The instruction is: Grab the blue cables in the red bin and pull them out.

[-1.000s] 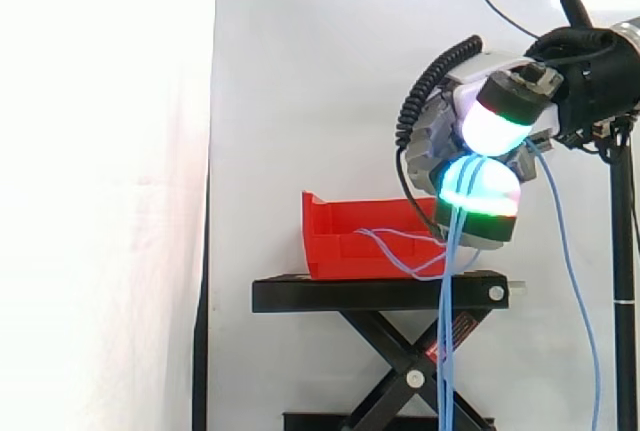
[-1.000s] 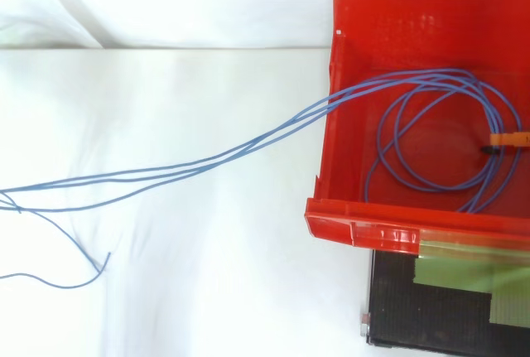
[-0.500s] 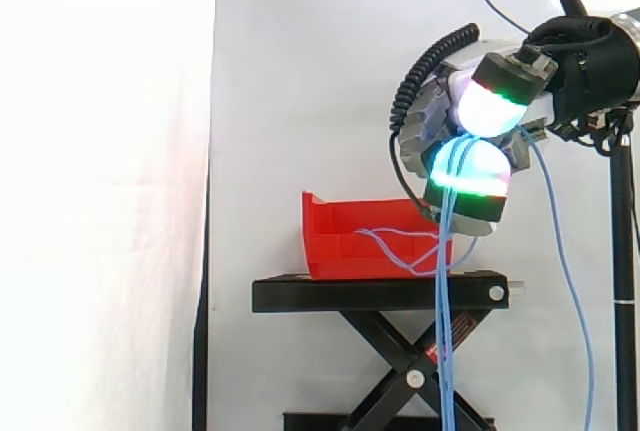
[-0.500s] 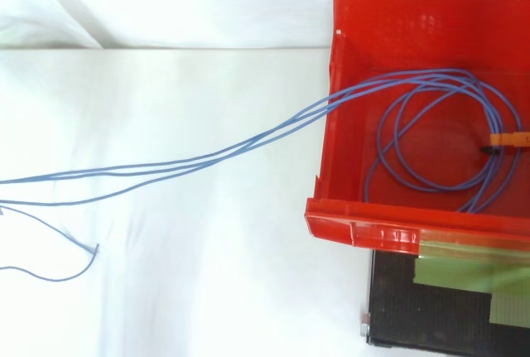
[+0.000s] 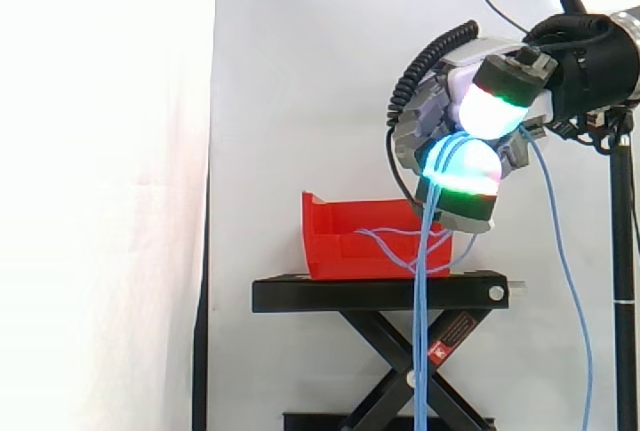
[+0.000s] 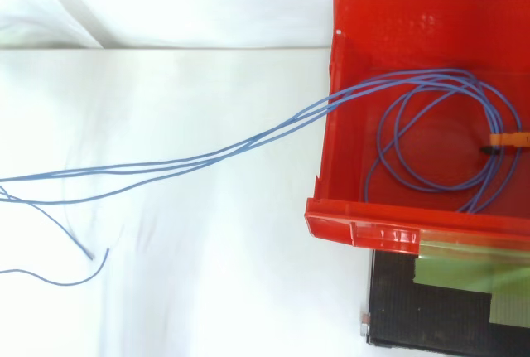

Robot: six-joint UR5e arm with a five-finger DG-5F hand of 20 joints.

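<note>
We see the blue cables (image 5: 422,341) partly coiled in the red bin (image 6: 348,224). In the top view several strands cross its left wall & run over open white background to the view's left edge, one loose end lying free. They're thin, pale blue. In the side view the hand (image 5: 490,106) pinches them between glowing pads by the bin's right end, above the black stand (image 5: 380,293).

The hand (image 5: 474,177) rose slightly — hanging blue cables (image 5: 420,351) followed.
</note>
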